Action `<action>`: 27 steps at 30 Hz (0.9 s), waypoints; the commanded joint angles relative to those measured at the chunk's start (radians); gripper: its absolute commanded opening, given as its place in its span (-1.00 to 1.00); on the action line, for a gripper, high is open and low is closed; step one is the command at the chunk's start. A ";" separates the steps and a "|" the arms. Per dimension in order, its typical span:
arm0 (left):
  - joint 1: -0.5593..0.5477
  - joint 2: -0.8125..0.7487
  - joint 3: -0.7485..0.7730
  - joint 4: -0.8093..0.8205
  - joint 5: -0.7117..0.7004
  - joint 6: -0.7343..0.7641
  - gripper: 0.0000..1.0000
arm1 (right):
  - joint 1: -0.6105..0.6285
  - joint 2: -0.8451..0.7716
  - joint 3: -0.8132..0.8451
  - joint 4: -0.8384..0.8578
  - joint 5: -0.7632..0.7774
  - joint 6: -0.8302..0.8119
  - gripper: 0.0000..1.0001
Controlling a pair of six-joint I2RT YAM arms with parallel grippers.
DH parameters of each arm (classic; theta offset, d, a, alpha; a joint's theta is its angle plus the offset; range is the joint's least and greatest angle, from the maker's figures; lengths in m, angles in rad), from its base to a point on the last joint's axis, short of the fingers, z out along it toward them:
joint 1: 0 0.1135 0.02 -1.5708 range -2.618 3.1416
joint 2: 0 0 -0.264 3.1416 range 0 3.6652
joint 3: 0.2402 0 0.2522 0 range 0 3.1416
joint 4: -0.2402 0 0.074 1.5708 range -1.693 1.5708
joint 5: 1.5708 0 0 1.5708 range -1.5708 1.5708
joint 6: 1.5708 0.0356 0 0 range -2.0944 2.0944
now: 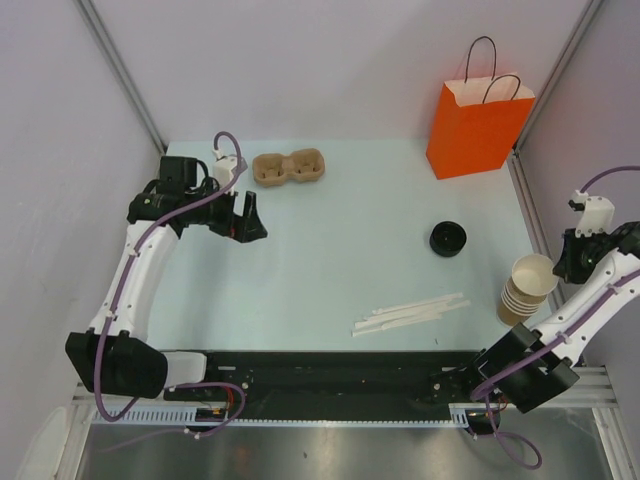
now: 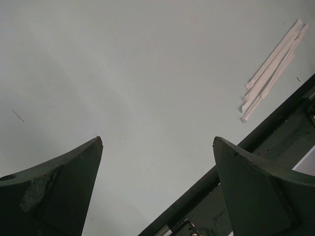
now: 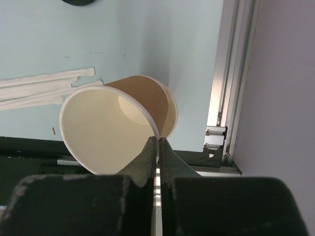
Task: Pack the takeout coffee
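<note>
No lidded coffee cup is in view. A stack of lidless tan paper cups (image 1: pixel 528 288) stands at the table's right edge. My right gripper (image 1: pixel 572 262) is beside it, and in the right wrist view the gripper (image 3: pixel 158 140) is shut on the rim of the top paper cup (image 3: pixel 98 132), which tilts out of the cup below (image 3: pixel 171 115). A loose black lid (image 1: pixel 448 238) lies right of centre. The orange bag (image 1: pixel 478 125) stands upright at the back right. My left gripper (image 1: pixel 250 215) is open and empty over the left of the table; the left wrist view (image 2: pixel 157 142) shows bare table between its fingers.
A brown two-cup carrier (image 1: pixel 289 167) lies at the back, near the left gripper. Several white wrapped straws (image 1: pixel 410 313) lie near the front, also in the left wrist view (image 2: pixel 273 69). A black rail (image 1: pixel 330 380) runs along the near edge. An aluminium frame (image 3: pixel 231 98) borders the right.
</note>
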 commanded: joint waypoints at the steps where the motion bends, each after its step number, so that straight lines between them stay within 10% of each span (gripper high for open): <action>1: -0.009 0.012 0.048 0.014 0.033 0.022 0.99 | -0.006 -0.054 0.062 -0.164 -0.052 0.009 -1.00; 15: 0.002 0.018 0.062 0.023 0.039 -0.006 0.99 | 0.081 -0.059 0.278 -0.161 -0.192 0.153 -1.00; 27: 0.308 -0.061 0.084 0.138 0.171 -0.116 0.99 | 0.780 0.198 0.453 0.072 0.009 0.512 -1.00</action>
